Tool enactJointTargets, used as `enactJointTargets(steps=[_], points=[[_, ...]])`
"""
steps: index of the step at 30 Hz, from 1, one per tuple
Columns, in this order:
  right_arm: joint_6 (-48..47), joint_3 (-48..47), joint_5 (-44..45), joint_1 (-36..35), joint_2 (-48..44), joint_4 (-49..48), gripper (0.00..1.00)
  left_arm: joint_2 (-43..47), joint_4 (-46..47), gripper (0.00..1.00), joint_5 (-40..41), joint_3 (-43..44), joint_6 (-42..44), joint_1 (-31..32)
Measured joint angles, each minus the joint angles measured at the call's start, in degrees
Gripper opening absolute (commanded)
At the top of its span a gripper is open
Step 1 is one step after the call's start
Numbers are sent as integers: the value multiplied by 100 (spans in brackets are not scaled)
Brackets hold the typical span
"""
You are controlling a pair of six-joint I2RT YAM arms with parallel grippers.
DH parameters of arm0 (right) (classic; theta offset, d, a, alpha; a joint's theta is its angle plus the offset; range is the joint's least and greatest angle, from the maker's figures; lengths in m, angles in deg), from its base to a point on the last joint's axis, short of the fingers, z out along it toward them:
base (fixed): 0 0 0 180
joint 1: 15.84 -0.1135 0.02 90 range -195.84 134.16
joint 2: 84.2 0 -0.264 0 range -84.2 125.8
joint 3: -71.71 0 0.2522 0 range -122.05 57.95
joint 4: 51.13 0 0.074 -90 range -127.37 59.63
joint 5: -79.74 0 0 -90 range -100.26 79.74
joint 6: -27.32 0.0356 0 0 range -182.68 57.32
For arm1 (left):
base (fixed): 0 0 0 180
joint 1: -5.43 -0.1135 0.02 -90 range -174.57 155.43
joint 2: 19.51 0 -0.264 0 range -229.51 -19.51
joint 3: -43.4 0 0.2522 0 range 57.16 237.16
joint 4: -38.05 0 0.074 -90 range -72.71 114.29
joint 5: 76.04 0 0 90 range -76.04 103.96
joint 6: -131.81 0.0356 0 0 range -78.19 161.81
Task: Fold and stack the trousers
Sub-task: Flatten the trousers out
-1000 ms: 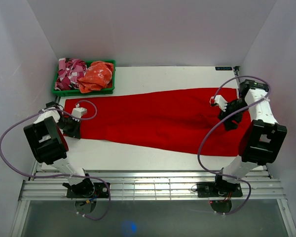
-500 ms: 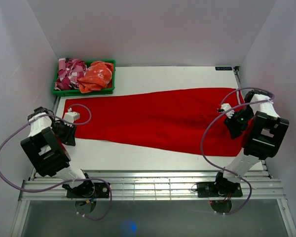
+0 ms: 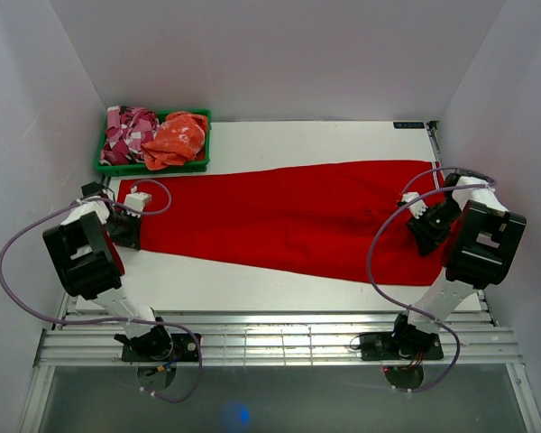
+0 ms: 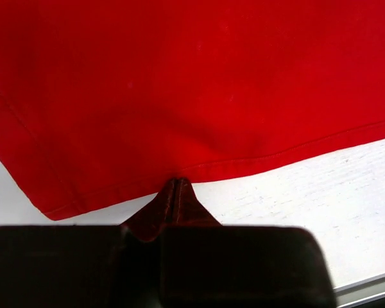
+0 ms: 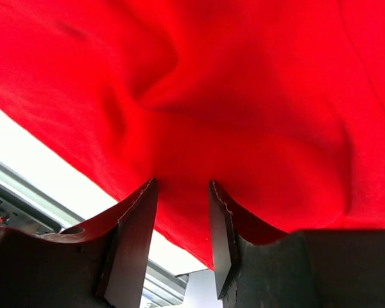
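The red trousers [image 3: 288,216] lie flat across the white table, legs to the left and the wide waist end to the right. My left gripper [image 3: 132,227] is at the leg end. In the left wrist view its fingertips [image 4: 176,183] are pressed together right on the hem of the trousers [image 4: 179,83]. My right gripper [image 3: 424,225] is over the waist end. In the right wrist view it [image 5: 183,186] stands open, its fingers apart and pressed into the rumpled trousers [image 5: 244,96], with cloth bulging between the tips.
A green basket [image 3: 153,169] at the back left corner holds a pink-and-white patterned garment [image 3: 126,131] and an orange one [image 3: 176,140]. White walls close in on both sides. A metal rail [image 3: 270,338] runs along the near table edge.
The left gripper opened, drew back left, then returned to the hem and closed. The right gripper came down at the waist end and its jaws narrowed.
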Motion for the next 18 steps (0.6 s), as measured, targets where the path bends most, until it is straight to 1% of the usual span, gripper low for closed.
enactJointTargets(steps=[5, 9, 12, 18], points=[[157, 66, 179, 0, 0, -197, 41, -90, -278, 0, -13, 238, -181, -9], [247, 66, 223, 2, -2, -254, 41, 35, -977, 0, -81, 730, -186, -15], [280, 66, 223, 2, -24, -251, 39, 501, -1429, 0, -192, 1005, -94, -66], [278, 59, 221, 7, -195, -236, 38, 1552, -2138, 0, -352, 999, 190, -413]])
